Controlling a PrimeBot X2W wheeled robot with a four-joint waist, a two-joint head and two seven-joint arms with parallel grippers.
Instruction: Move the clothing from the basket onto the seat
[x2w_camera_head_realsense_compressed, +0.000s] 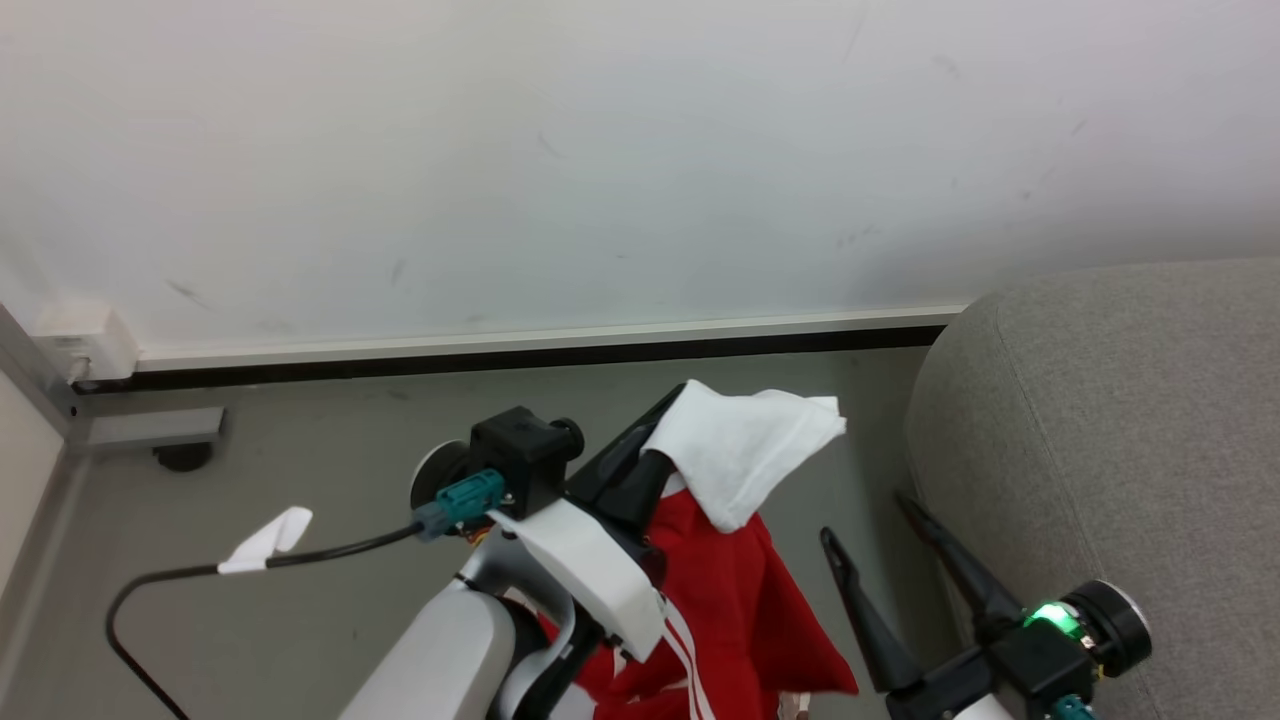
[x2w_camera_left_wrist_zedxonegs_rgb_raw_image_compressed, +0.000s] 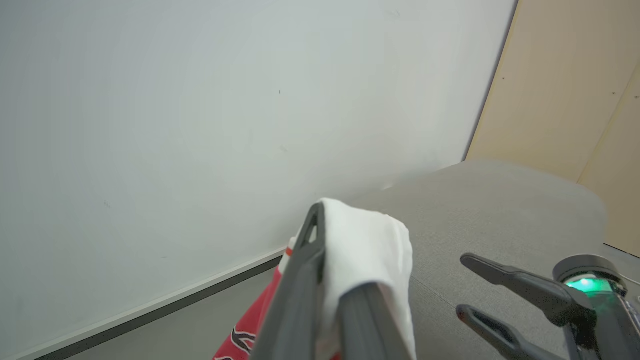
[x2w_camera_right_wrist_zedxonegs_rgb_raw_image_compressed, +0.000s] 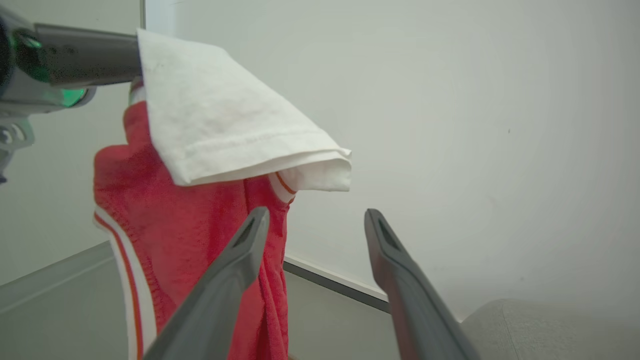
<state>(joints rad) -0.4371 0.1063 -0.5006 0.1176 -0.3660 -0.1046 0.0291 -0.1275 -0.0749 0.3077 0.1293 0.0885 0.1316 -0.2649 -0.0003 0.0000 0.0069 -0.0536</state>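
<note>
Clothing (x2w_camera_head_realsense_compressed: 740, 590) hangs from left claw (x2w_camera_head_realsense_compressed: 655, 432), left of seat (x2w_camera_head_realsense_compressed: 1120, 420)

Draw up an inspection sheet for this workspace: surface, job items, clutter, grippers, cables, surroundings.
Surface: grey floor; light grey seat at right, no clothing on its visible part.
Job's things: white cloth and red garment with white stripes, hanging together above the floor, left of the seat.
Clutter: nothing seen.
Grippers: left gripper shut on both pieces; right gripper open, empty, beside the seat's edge.
Cables: black cable with white tag runs from a teal connector at the left wrist.
Surroundings: white wall, skirting, white box at the left corner.
</note>
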